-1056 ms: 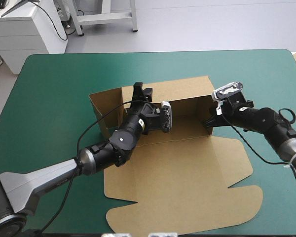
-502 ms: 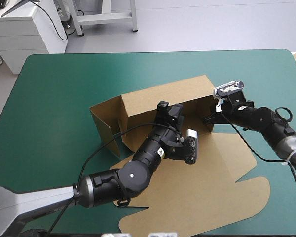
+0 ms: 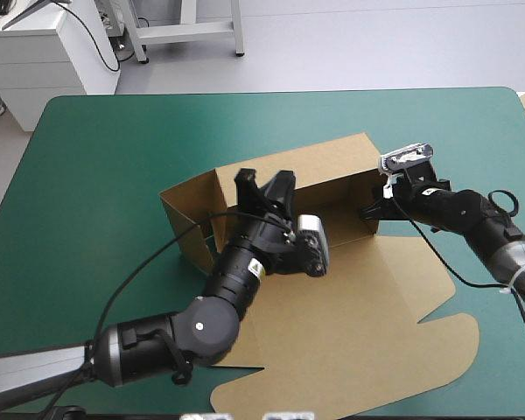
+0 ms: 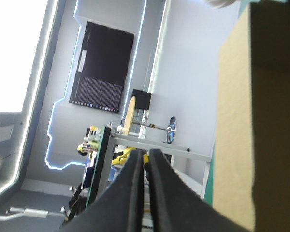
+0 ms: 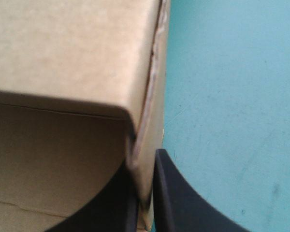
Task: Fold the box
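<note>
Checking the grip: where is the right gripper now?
High view, right of centre: the right gripper is shut on the box, at its raised right-hand wall.

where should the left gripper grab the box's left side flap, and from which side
Probably its free top edge, coming down from above astride it: the left side flap stands upright, thin and unsupported, while the right gripper pinches the box's right corner.
</note>
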